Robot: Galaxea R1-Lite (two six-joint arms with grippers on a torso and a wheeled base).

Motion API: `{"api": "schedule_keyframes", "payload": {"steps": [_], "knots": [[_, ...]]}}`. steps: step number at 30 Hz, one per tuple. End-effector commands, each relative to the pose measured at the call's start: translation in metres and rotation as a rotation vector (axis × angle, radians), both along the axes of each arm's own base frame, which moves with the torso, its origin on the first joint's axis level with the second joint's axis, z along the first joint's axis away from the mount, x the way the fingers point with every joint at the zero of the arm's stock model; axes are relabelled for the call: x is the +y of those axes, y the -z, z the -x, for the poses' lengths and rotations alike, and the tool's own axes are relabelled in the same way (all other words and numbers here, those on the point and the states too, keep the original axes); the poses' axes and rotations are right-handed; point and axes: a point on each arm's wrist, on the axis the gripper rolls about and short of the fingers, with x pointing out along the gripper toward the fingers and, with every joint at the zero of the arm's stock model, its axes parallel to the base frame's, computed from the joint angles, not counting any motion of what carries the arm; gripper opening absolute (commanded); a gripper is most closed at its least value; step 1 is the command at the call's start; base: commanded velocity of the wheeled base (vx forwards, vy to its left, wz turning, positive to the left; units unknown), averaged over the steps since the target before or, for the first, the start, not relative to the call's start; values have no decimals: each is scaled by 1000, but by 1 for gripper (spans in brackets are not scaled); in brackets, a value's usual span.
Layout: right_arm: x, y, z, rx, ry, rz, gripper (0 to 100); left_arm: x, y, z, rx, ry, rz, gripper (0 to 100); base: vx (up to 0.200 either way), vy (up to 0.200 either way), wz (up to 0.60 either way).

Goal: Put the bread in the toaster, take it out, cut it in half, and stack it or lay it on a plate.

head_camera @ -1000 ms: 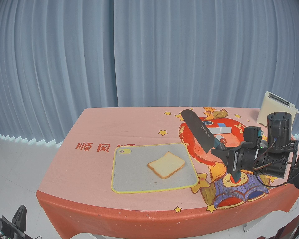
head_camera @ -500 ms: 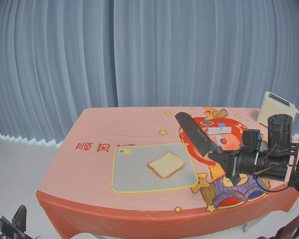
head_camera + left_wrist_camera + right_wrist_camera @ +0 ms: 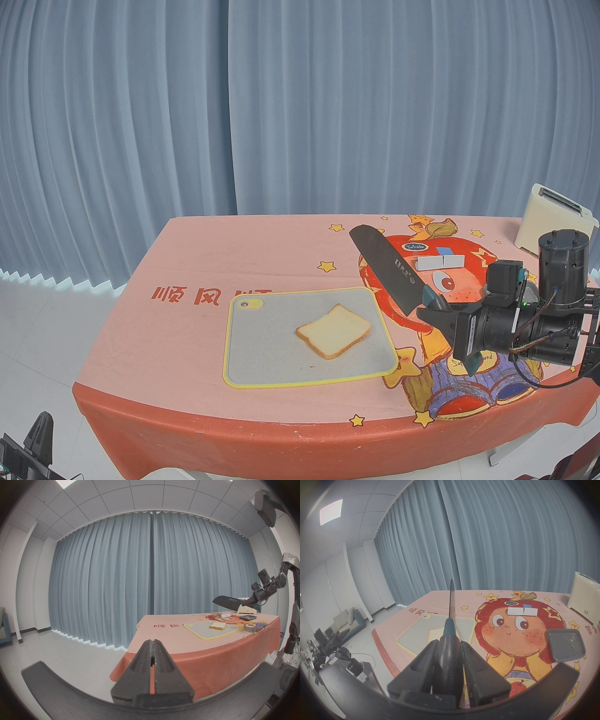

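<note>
One slice of bread (image 3: 334, 330) lies flat on the grey, yellow-rimmed cutting board (image 3: 262, 350). My right gripper (image 3: 445, 312) hovers just right of the board, shut on the teal handle of a knife (image 3: 387, 269). Its dark blade slants up and away over the board's far right corner, clear of the bread. From the right wrist, the blade (image 3: 452, 605) points edge-on over the bread (image 3: 435, 633). The white toaster (image 3: 553, 219) stands at the table's far right. My left gripper (image 3: 152, 664) is shut on nothing, low and off the table's left side.
A dark grey square plate (image 3: 565, 644) sits on the tablecloth between the toaster (image 3: 586, 598) and my right arm. Two small white and blue blocks (image 3: 440, 261) lie behind the knife. The table's far left is bare cloth.
My right gripper has shifted the knife a little left and lower, bringing the blade tip closer to the board. Bread and board have not moved.
</note>
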Motion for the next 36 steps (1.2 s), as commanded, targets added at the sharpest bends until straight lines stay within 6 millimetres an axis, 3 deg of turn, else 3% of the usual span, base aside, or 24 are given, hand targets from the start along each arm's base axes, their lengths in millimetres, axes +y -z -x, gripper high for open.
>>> {"api": "schedule_keyframes", "payload": {"steps": [1,36], "knots": [[0,-2,3,-7,-8,-6,0,0,5,0,0,0,0,0,0,0,0],[10,4,14,1,-60,20,0,0,5,0,-3,0,5,0,0,0,0]]}}
